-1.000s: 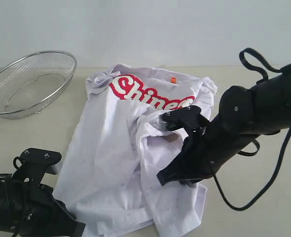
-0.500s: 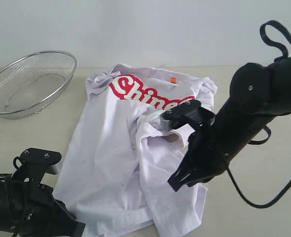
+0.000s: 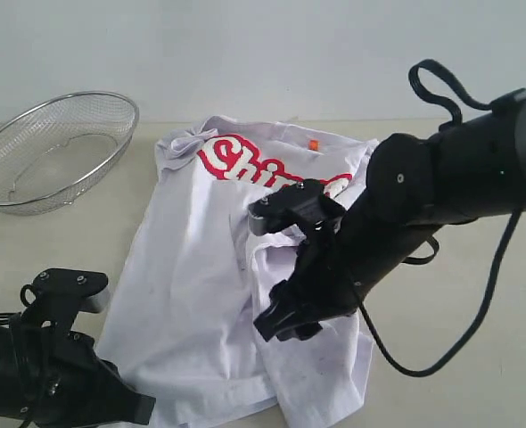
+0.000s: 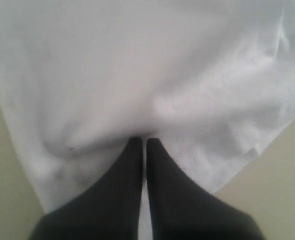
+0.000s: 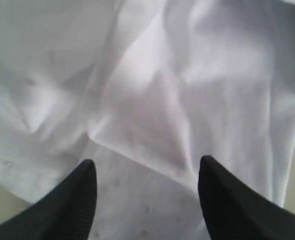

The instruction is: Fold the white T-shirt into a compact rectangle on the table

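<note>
The white T-shirt [image 3: 192,259] lies crumpled on the table [image 3: 477,357], its red lettering [image 3: 236,160] and orange neck tag [image 3: 313,144] at the far end. A fold of its right side lies over the middle. My right gripper [image 3: 276,325] hangs low over that fold, open, with only flat cloth [image 5: 162,100] between its fingers [image 5: 147,161]. My left gripper [image 4: 143,141] sits at the near left hem, shut, and the cloth [image 4: 137,75] puckers at its fingertips.
A silver wire-mesh basket [image 3: 53,147] stands at the far left of the table. The right arm's cable loops [image 3: 437,80] above the arm. Bare tabletop shows right of the shirt and between the shirt and the basket.
My right gripper has opened and let go of the shirt fold, then swung left over the shirt's middle. The left arm has stayed put.
</note>
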Robot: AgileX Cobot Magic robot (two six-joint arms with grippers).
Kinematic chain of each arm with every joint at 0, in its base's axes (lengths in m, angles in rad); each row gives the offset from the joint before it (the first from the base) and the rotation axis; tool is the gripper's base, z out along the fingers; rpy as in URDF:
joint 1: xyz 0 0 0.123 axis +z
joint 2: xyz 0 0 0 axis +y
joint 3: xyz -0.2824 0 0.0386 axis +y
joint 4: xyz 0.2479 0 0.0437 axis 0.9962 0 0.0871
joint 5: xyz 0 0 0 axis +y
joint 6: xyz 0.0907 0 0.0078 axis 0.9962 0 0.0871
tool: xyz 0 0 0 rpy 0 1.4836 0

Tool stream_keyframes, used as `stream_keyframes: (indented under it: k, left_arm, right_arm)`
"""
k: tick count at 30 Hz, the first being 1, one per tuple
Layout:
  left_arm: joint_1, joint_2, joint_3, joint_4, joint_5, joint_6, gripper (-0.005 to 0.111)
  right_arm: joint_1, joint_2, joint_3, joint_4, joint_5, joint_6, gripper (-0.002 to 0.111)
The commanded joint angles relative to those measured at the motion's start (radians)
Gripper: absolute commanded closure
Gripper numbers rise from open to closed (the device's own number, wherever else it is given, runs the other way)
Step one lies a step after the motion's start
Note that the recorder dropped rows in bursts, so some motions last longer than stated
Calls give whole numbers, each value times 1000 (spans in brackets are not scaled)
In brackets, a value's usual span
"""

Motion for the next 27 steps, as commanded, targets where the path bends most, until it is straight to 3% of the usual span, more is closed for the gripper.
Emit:
stream_keyframes:
  k: [1,9,20,24,27]
  left_arm:
    - [0,45,32,15,-5,-10,102]
    - [0,45,32,25,19,-10,102]
    - [0,45,32,42,25,-13,102]
    - [0,45,32,42,18,-13,102]
    - [0,45,32,42,18,-13,102]
  right_arm:
    - [30,1,-69,67,-14,5,55]
    - [70,135,-146,62,-116,114,56]
    - [70,156,-164,13,-101,153,108]
    - [70,151,-164,-99,-59,235,108]
    - [70,128,-164,-310,-18,411,108]
